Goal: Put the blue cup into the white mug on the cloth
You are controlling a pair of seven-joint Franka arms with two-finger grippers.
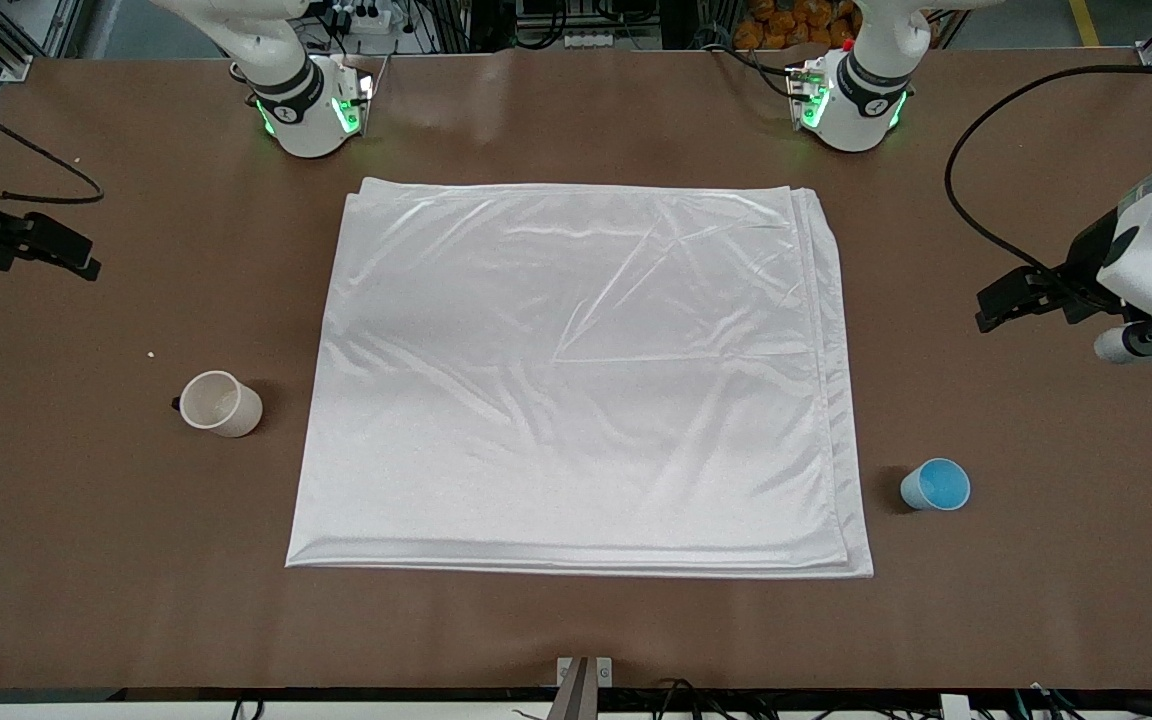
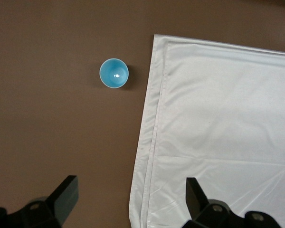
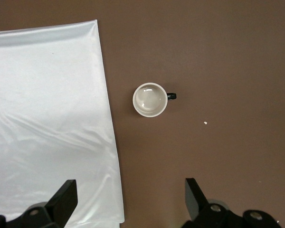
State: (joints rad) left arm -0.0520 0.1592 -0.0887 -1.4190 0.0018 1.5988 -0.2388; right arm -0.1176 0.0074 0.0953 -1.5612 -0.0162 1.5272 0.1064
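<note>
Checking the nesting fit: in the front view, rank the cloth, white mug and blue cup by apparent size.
1. cloth, by far the largest.
2. white mug, slightly bigger.
3. blue cup, though it is close to the mug in size.

The cloth (image 1: 581,375) lies flat and wrinkled in the middle of the brown surface (image 1: 576,110). The white mug (image 1: 221,403) stands upright off the cloth's edge toward the right arm's end, and the blue cup (image 1: 935,485) stands upright off its edge toward the left arm's end, both apart from it. The left gripper (image 1: 1036,314) hangs above the surface at the left arm's end, well clear of the cloth.
</note>
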